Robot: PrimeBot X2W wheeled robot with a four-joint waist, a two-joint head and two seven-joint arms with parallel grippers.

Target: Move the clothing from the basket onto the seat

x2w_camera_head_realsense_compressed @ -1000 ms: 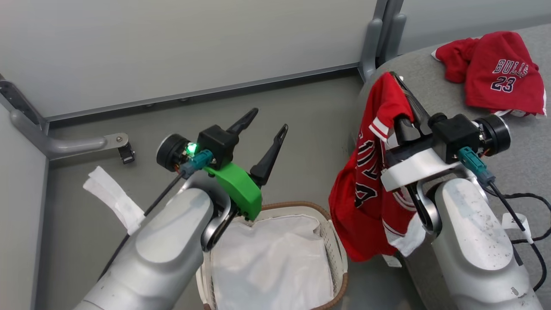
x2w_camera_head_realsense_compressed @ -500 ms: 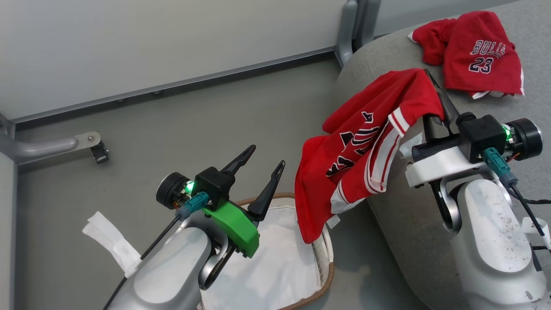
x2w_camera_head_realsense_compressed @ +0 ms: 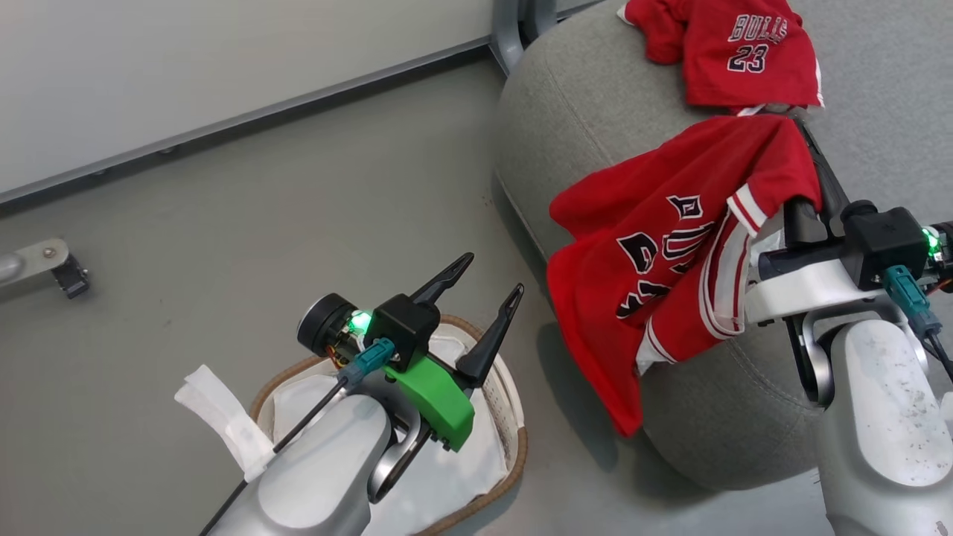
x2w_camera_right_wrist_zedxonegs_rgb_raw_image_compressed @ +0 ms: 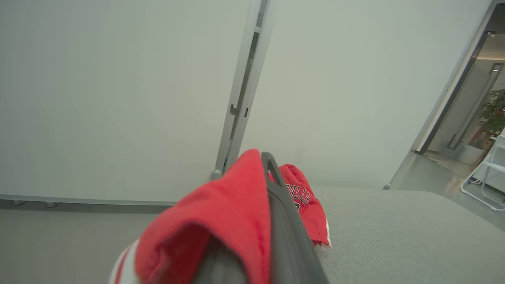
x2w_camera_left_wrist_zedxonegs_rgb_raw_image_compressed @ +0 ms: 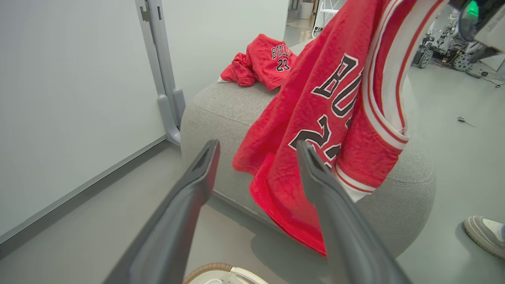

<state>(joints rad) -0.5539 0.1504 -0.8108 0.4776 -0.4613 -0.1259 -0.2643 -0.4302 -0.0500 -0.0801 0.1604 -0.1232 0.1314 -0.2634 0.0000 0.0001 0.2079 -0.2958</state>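
My right gripper (x2w_camera_head_realsense_compressed: 802,123) is shut on a bright red jersey (x2w_camera_head_realsense_compressed: 670,253) with black-and-white lettering. The jersey drapes over the gripper's fingers (x2w_camera_right_wrist_zedxonegs_rgb_raw_image_compressed: 276,197) and hangs over the rounded end of the light-grey sofa (x2w_camera_head_realsense_compressed: 595,112), its lower edge dangling beside it. A second red garment (x2w_camera_head_realsense_compressed: 733,52), marked 23, lies on the seat just beyond. My left gripper (x2w_camera_head_realsense_compressed: 491,275) stands open and holds nothing above the basket (x2w_camera_head_realsense_compressed: 514,432), where I see a white liner (x2w_camera_head_realsense_compressed: 447,476). From the left wrist I see the hanging jersey (x2w_camera_left_wrist_zedxonegs_rgb_raw_image_compressed: 315,118) just past the open left gripper (x2w_camera_left_wrist_zedxonegs_rgb_raw_image_compressed: 257,148).
A white strip of cloth (x2w_camera_head_realsense_compressed: 223,417) sticks out from my left arm. A partition wall with a metal post (x2w_camera_head_realsense_compressed: 514,22) and a foot bracket (x2w_camera_head_realsense_compressed: 45,260) bounds the far side. A person's shoe (x2w_camera_left_wrist_zedxonegs_rgb_raw_image_compressed: 485,232) stands on the floor beyond the sofa.
The head view has swung toward the sofa. My right gripper has carried the jersey from beside the sofa's end to above it. The left gripper has stayed open over the basket.
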